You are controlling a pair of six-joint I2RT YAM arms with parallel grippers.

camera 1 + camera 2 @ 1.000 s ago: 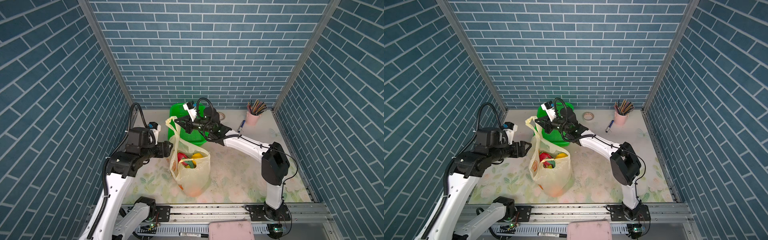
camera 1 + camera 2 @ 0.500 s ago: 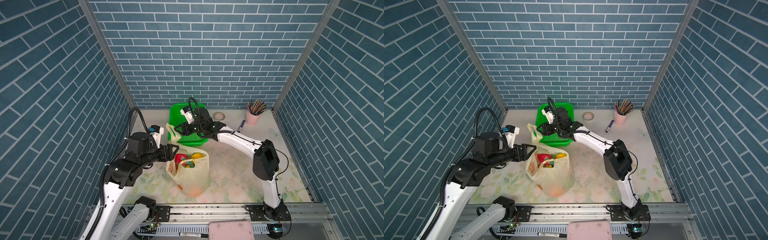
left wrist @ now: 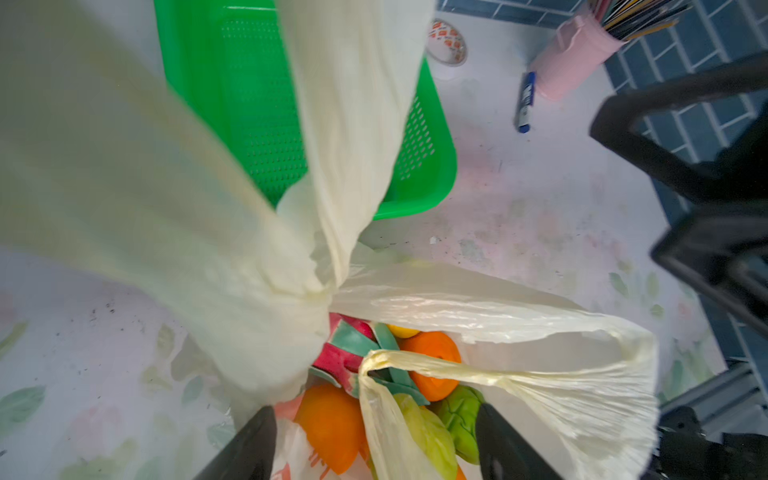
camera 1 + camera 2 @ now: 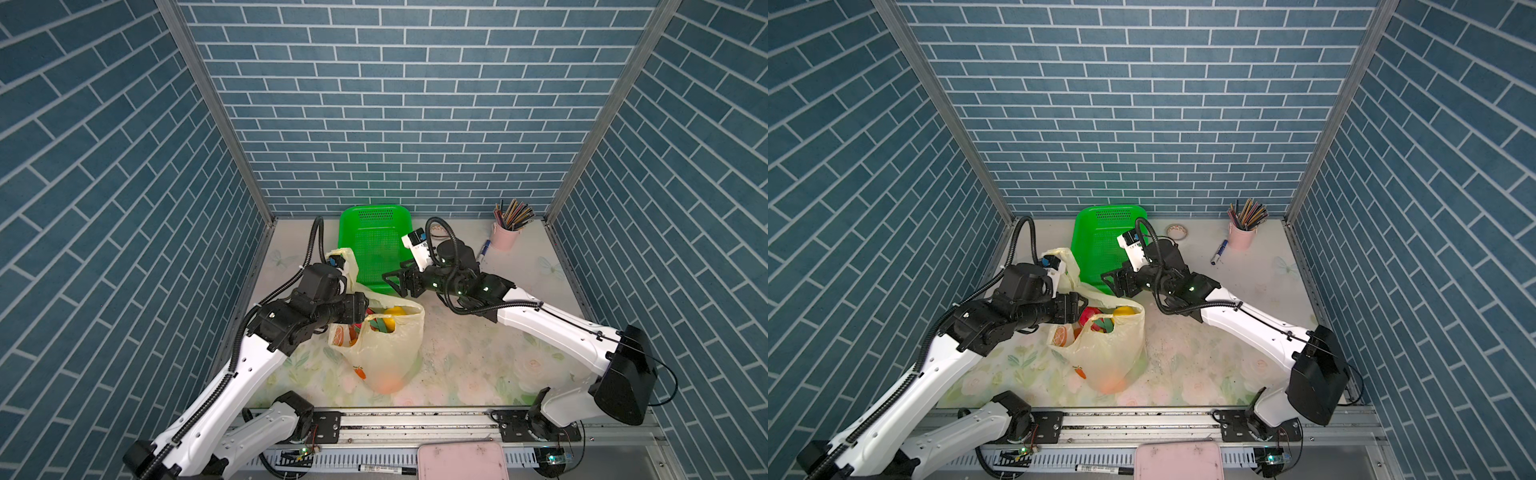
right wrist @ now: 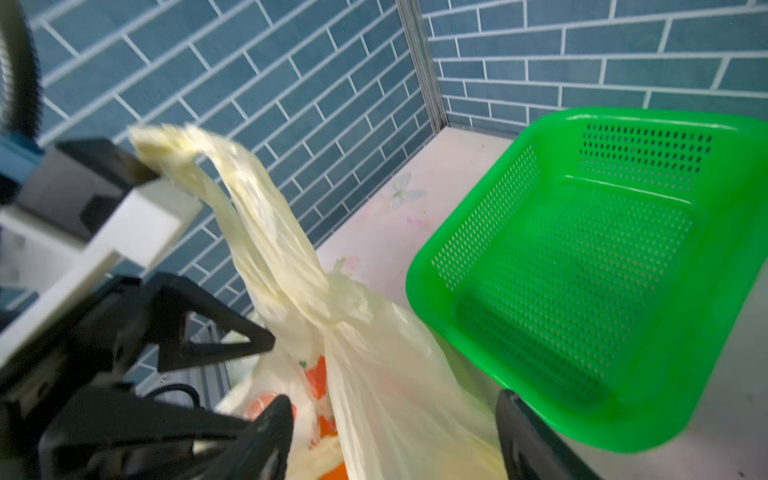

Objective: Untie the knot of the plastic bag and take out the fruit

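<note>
The pale-yellow plastic bag [image 4: 384, 349] [image 4: 1106, 349] stands with its mouth gaping. Fruit [image 3: 332, 419] shows inside: oranges, a green piece [image 3: 457, 415], a yellow one [image 4: 395, 311] and a pink dragon fruit [image 3: 345, 353]. A knot is out of view; the handle loops are apart. One loop [image 4: 349, 259] [image 5: 249, 228] lies draped over my left wrist camera. My left gripper [image 4: 365, 309] [image 3: 374, 436] is open just above the bag's mouth, holding nothing. My right gripper [image 4: 395, 282] [image 5: 392, 419] is open beside the bag's far rim, with nothing between its fingers.
A bright green perforated basket [image 4: 374, 241] [image 5: 582, 270] stands just behind the bag. A pink cup of pencils [image 4: 505, 239], a blue marker [image 4: 482, 251] and a tape roll [image 4: 1177, 230] are at the back right. A pink slab [image 4: 461, 461] lies on the front rail.
My right gripper opened, let go of the raised handle loop and drew back to the right. The loop dropped onto my left wrist and the bag sagged. My left gripper moved over the bag's mouth.
</note>
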